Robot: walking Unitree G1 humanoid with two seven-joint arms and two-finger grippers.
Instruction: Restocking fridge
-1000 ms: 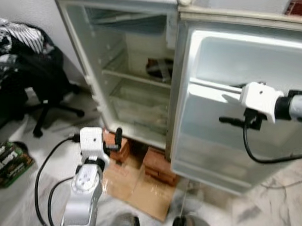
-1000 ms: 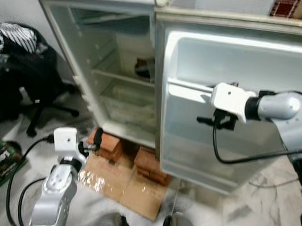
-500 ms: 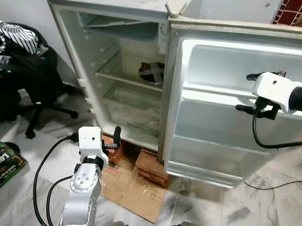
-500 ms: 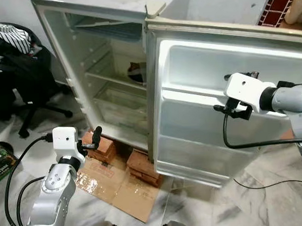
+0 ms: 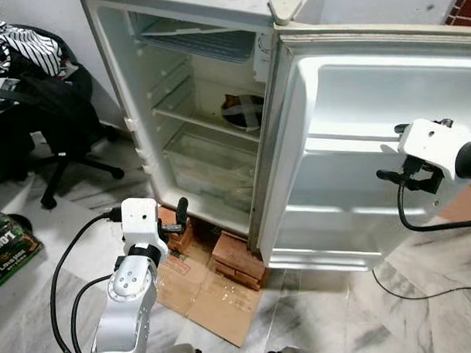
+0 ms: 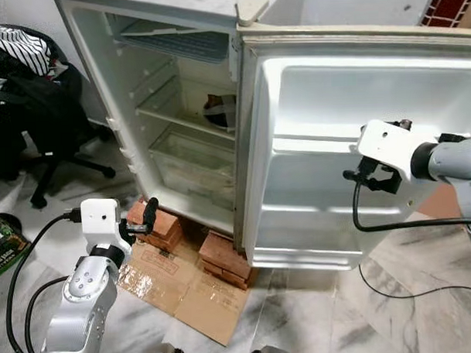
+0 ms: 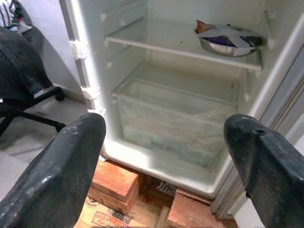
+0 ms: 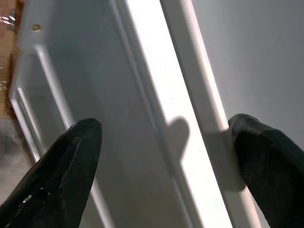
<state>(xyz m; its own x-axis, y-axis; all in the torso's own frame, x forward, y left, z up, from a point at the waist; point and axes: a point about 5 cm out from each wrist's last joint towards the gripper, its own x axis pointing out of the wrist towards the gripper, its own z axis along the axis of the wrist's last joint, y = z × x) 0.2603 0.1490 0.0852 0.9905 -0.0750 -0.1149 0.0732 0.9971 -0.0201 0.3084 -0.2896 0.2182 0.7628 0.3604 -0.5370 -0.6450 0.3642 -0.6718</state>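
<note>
White fridge (image 5: pixel 210 108), door (image 5: pixel 359 157) open, nearly empty

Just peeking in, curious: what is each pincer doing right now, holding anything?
Left pincer: open, empty, facing the fridge interior.
Right pincer: open, empty, at the inside of the fridge door.
</note>
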